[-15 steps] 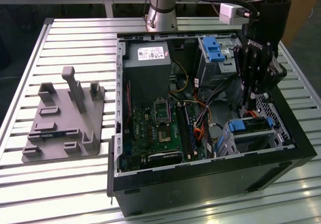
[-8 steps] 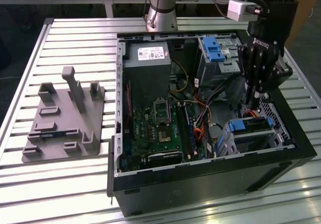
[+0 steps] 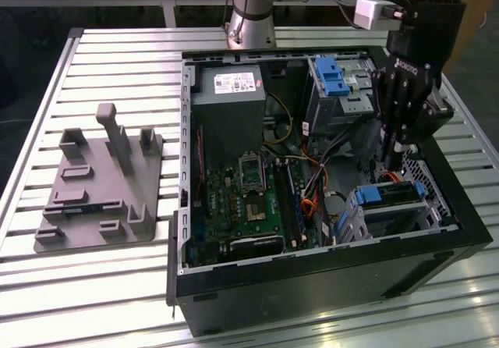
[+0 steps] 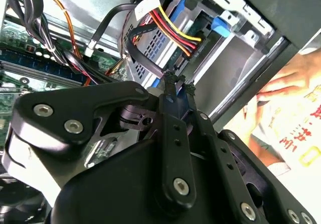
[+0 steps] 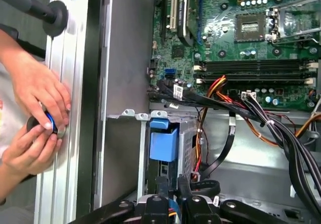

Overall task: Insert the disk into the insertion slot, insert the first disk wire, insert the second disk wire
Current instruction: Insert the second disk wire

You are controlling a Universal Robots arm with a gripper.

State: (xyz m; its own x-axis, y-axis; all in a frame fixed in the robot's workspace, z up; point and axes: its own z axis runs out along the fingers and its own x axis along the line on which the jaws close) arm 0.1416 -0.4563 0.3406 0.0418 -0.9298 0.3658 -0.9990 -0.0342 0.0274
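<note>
Robot gripper (image 3: 390, 159), jaws nearly closed, hangs point-down inside an open computer case (image 3: 312, 301), right beside the disk (image 3: 383, 195), whose blue carrier sits in the insertion slot (image 3: 401, 223) at the exterior view's right. Loose wires (image 4: 170, 25) lie just beyond its tips; whether it pinches one is unclear

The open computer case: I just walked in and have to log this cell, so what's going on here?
The arm's gripper hangs inside the computer case, close by the insertion slot. The disk in its blue carrier already sits in that slot. Red, yellow and black wires run beside it; whether they are plugged in I cannot tell. Outside the case, a person's hands hold a small blue object.
</note>
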